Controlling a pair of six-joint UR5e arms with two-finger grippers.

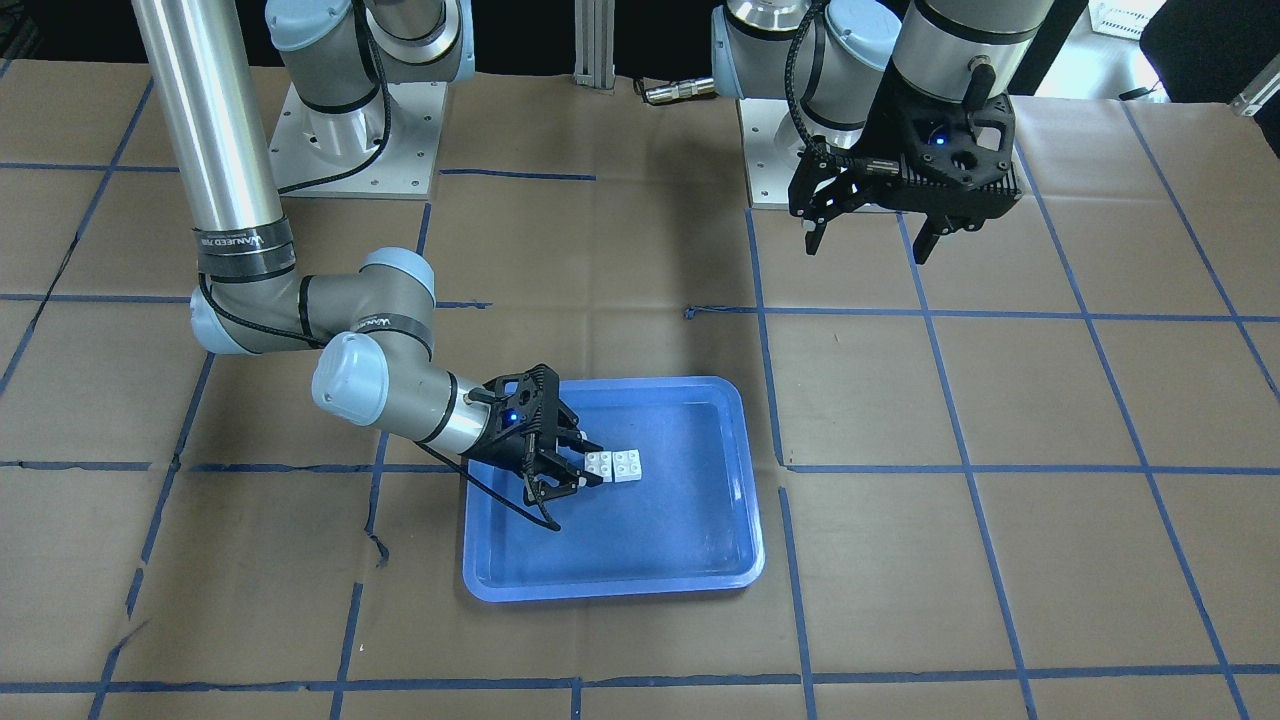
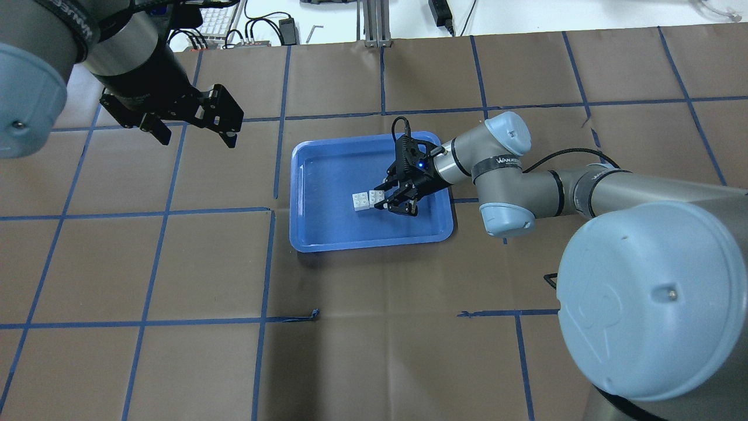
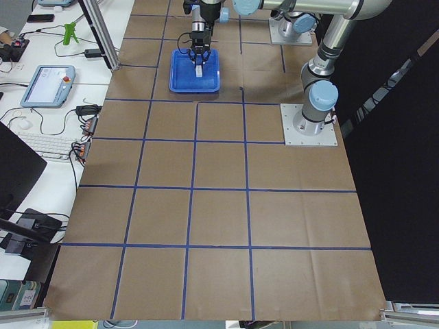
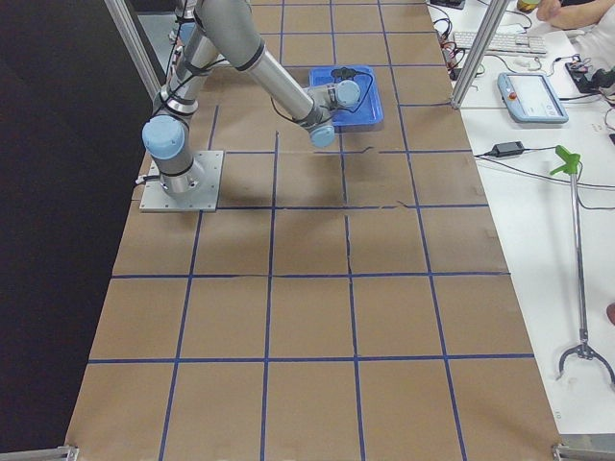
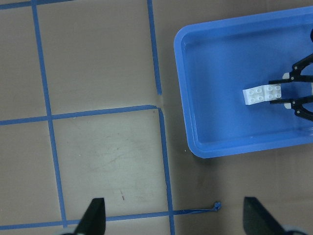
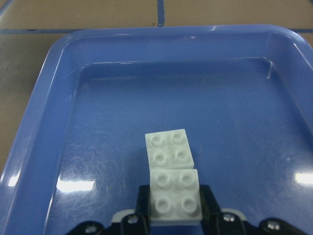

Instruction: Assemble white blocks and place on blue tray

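The two white blocks (image 1: 615, 465) lie side by side, touching, on the bottom of the blue tray (image 1: 680, 530). My right gripper (image 1: 590, 467) reaches low into the tray and is shut on the nearer block, a finger on each side. The right wrist view shows the nearer block between the pads (image 6: 143, 204), with the tray (image 6: 98, 98) around it. The overhead view shows the blocks (image 2: 368, 199), the right gripper (image 2: 384, 197) and the tray (image 2: 327, 175). My left gripper (image 2: 193, 126) is open and empty, high over the table, away from the tray.
The table is brown paper with a blue tape grid (image 2: 272, 210). The arms' base plates (image 1: 360, 140) stand at the robot's side. Keyboards, cables and a teach pendant (image 3: 46, 83) lie on the white bench beyond the table edge.
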